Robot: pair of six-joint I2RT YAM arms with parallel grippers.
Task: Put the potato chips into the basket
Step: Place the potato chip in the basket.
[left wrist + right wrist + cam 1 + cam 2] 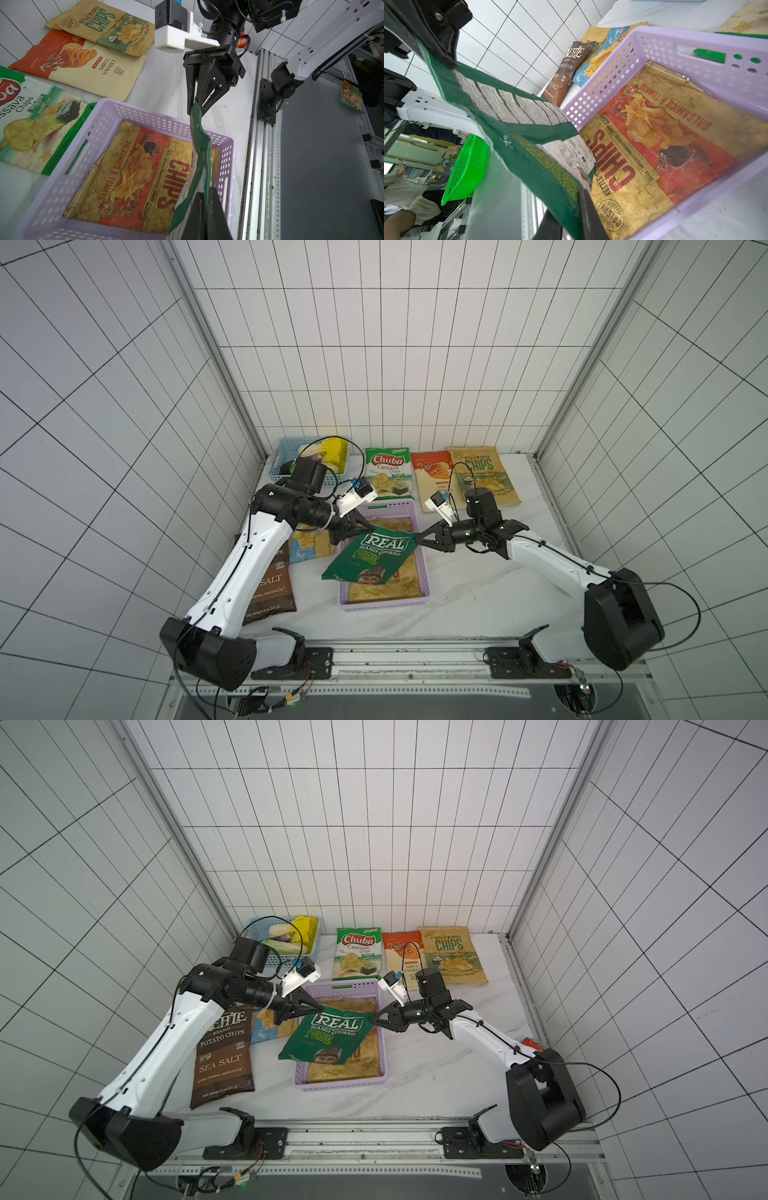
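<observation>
**Square it up, then lower**

The left claw [371,529] and right claw [420,540] each clench a top corner of the dark green chip bag [374,560], which hangs tilted above the lilac basket [382,605] and the tan bag [386,593] inside it. Its lower corner overhangs the left wall; the pair should probably shift right, lower together, then let go.

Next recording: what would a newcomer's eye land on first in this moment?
The dark green REAL bag hangs stretched in the air between the left gripper and the right gripper, each shut on a top corner, above the lilac basket at the centre of the scene. A tan and red CHIPS bag already lies flat inside that basket.
</observation>
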